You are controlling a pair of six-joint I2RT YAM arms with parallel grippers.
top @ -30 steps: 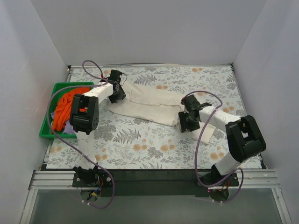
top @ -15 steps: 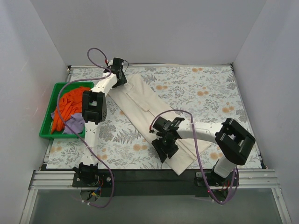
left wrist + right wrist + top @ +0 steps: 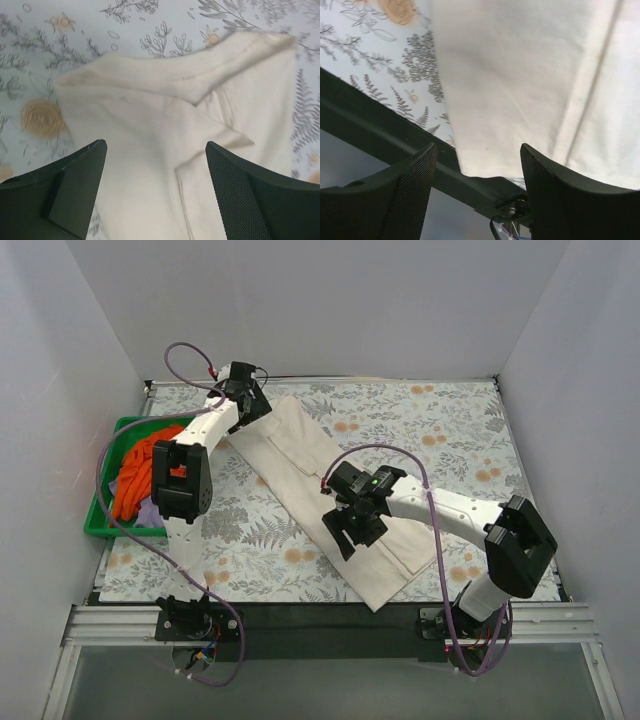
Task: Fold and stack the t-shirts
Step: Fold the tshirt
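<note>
Tray (image 3: pixel 96 528), orange shirt (image 3: pixel 140 465): top view only

Cream shirt (image 3: pixel 300 455) folded into long strip, lying diagonally across floral bench (image 3: pixel 450 440), far left to near centre. Left hand (image 3: pixel 252 405) at its far end. Right hand (image 3: pixel 345 532) over near half. Green tray (image 3: pixel 110 531) at left edge holds orange shirt (image 3: pixel 135 470) and lavender shirt (image 3: pixel 152 510).

Cream t-shirt (image 3: pixel 300 455), soft matt cloth; green tray (image 3: pixel 120 531), smooth plastic; table cover (image 3: pixel 430 430), matt printed surface
</note>
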